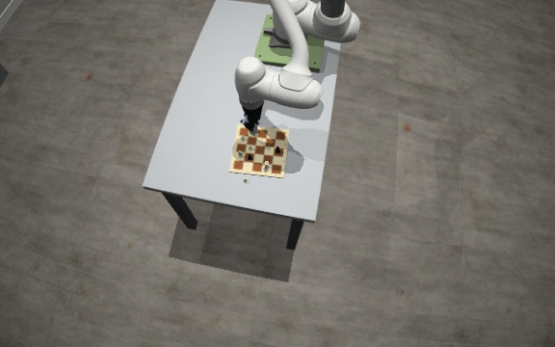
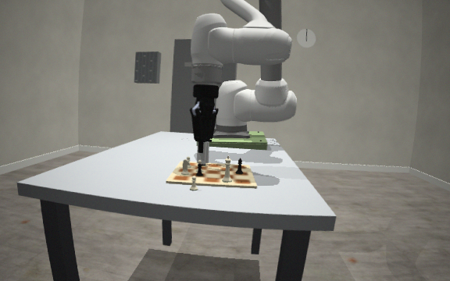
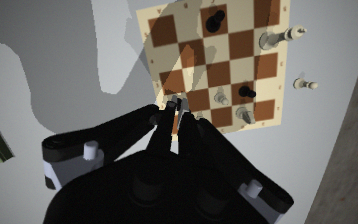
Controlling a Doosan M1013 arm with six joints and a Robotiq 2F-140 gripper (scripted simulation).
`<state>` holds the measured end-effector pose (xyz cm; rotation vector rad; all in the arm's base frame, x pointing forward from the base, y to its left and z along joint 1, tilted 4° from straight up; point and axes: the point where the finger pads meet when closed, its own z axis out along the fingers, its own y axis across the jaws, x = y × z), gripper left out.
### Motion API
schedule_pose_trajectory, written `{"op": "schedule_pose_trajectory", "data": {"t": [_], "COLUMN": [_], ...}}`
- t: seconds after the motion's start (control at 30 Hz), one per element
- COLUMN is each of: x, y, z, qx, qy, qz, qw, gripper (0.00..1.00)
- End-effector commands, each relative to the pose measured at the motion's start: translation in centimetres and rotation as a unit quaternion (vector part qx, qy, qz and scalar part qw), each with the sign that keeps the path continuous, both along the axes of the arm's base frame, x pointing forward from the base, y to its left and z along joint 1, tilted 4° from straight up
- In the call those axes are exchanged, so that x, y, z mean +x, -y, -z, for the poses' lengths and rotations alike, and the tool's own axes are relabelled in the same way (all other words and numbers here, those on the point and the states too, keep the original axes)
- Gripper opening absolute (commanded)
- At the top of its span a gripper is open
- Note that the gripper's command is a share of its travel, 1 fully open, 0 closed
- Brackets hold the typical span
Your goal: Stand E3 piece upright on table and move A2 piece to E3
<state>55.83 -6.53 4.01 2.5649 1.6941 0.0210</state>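
One big white robot arm point(image 1: 284, 87) reaches out from one flat green base plate point(image 1: 308, 53). The plate sits at the far end of one long grey table point(image 1: 202, 96).

One small square chess board point(image 1: 257, 173) with brown and cream squares lies flat on the table, near the front end.

The arm's one black claw point(image 2: 203, 156) points straight down over the corner of the board that is closest to the robot. Its two fingers are pinched almost all the way together. Seen from the wrist, they are squeezed on one small dark chess piece point(image 3: 178, 101). Only a tiny bit of it peeks out between the tips, so its shape is hard to tell.

Six more pieces stand up on the board.
- One tall white piece with a pointy top point(image 2: 227, 169) stands near the front edge. It is the biggest piece.
- One black piece point(image 2: 239, 166) stands behind it, a little to the side.
- One small black piece point(image 2: 199, 168) stands a few squares in front of the claw.
- One white piece point(image 2: 186, 165) stands beside that black one, at the board's side edge.
- One more small white piece point(image 3: 221, 96) stands next to the small black piece.
- Another small white piece is partly hidden beside the claw.

One little white pawn point(image 2: 194, 183) stands upright on the bare table, just off the front edge of the board.
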Motion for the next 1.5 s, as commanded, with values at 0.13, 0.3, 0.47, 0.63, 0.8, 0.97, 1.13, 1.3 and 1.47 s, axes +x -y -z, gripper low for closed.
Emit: {"op": "schedule_pose_trajectory", "data": {"t": [0.13, 0.3, 0.47, 0.63, 0.8, 0.97, 1.13, 1.3, 1.47], "x": [0.0, 0.0, 0.0, 0.0, 0.0, 0.0, 0.0, -0.1, -0.3], "y": [0.0, 0.0, 0.0, 0.0, 0.0, 0.0, 0.0, -0.1, -0.3], "z": [0.0, 0.0, 0.0, 0.0, 0.0, 0.0, -0.9, -2.5, -6.2], "qx": [0.0, 0.0, 0.0, 0.0, 0.0, 0.0, 0.0, 0.0, 0.0], "qy": [0.0, 0.0, 0.0, 0.0, 0.0, 0.0, 0.0, 0.0, 0.0], "qz": [0.0, 0.0, 0.0, 0.0, 0.0, 0.0, 0.0, 0.0, 0.0], "qw": [1.0, 1.0, 1.0, 1.0, 1.0, 1.0, 1.0, 1.0, 1.0], "gripper": [0.0, 0.0, 0.0, 0.0, 0.0, 0.0, 0.0, 0.0, 0.0]}}
